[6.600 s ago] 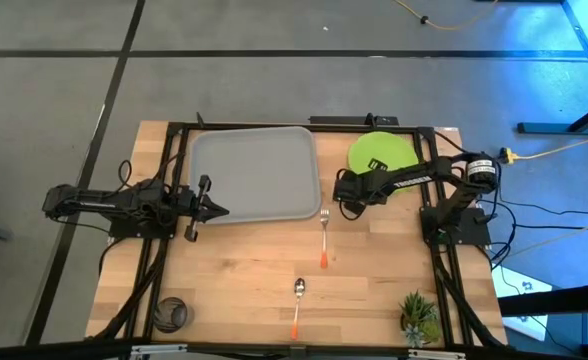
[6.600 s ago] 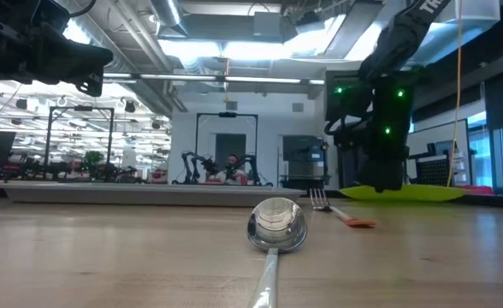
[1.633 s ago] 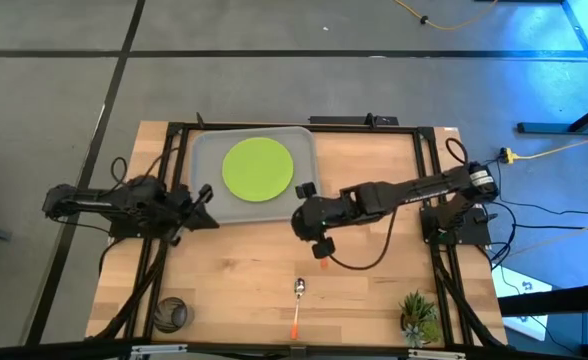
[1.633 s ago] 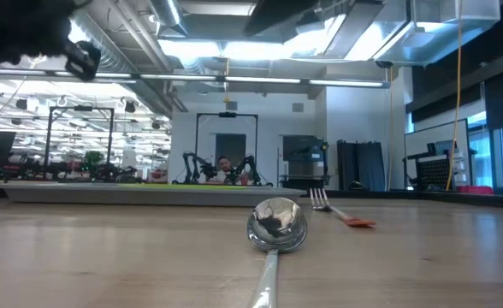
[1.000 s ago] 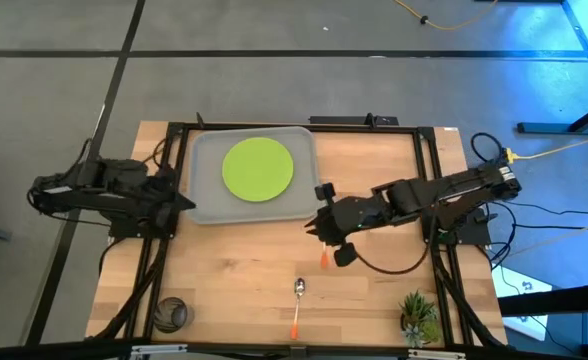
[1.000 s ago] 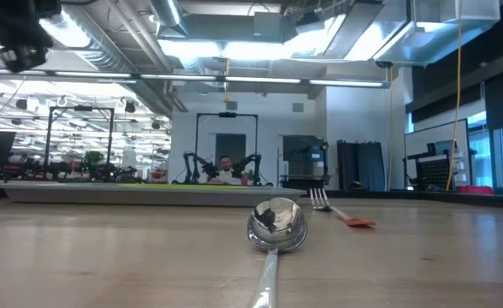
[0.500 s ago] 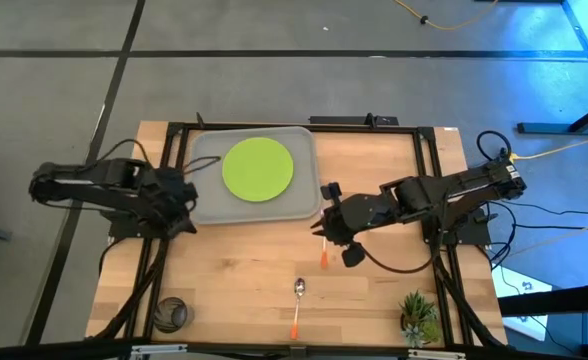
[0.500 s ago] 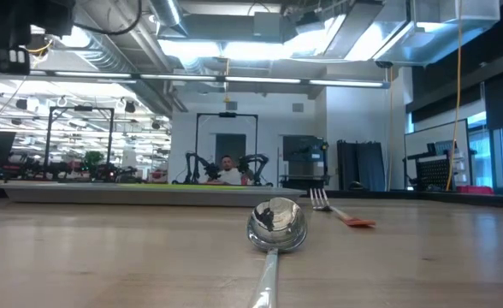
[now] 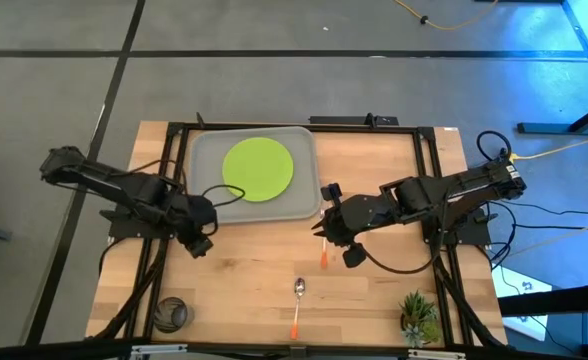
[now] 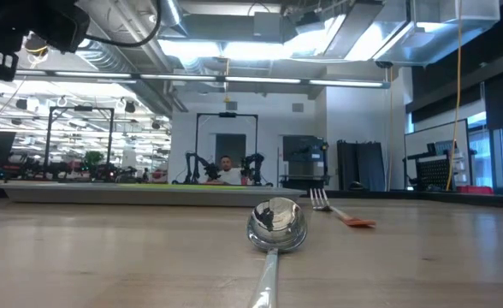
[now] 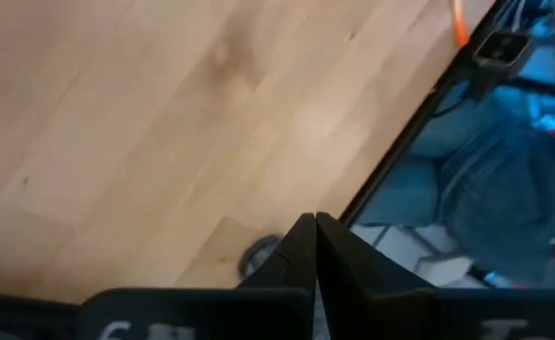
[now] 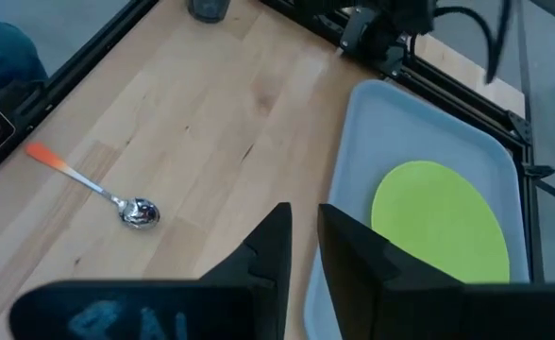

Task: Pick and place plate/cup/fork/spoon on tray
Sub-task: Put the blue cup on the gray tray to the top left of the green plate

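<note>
Pincer work is partly done. The right pincer, slightly open and empty, hovers over the orange-handled metal fork. The left pincer is closed. The flat lime-green plate lies on the light grey tray. The orange-handled spoon and dark cup wait on the wooden surface.

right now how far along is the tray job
Done: the plate lies on the tray. In hand: nothing; the right gripper hovers over the fork, the left gripper is shut. Left: fork, spoon and cup, all on the table.
</note>
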Controlling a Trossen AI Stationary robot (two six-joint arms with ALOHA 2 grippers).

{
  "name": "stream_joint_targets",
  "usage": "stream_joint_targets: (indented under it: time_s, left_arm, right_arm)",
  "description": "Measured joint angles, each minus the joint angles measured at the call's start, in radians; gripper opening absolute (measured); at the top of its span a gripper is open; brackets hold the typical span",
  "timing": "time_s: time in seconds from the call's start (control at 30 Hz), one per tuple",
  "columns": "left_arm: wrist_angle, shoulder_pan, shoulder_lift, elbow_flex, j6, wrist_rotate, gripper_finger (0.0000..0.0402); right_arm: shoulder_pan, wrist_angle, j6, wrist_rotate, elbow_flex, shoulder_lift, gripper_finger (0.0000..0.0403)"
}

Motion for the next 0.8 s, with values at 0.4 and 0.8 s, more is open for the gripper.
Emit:
stream_joint_targets:
  time_s: [0.4,0.8]
  left_arm:
    - [0.131,-0.036,0.026,0.000,0.214,-0.036,0.0000]
    - [0.129,-0.050,0.029,0.000,0.183,-0.161,0.0000]
  right_arm:
    - [0.000,-0.014,-0.003,0.000,0.000,0.000,0.0063]
    - [-0.003,-0.017,-0.047,0.004,0.000,-0.011,0.0063]
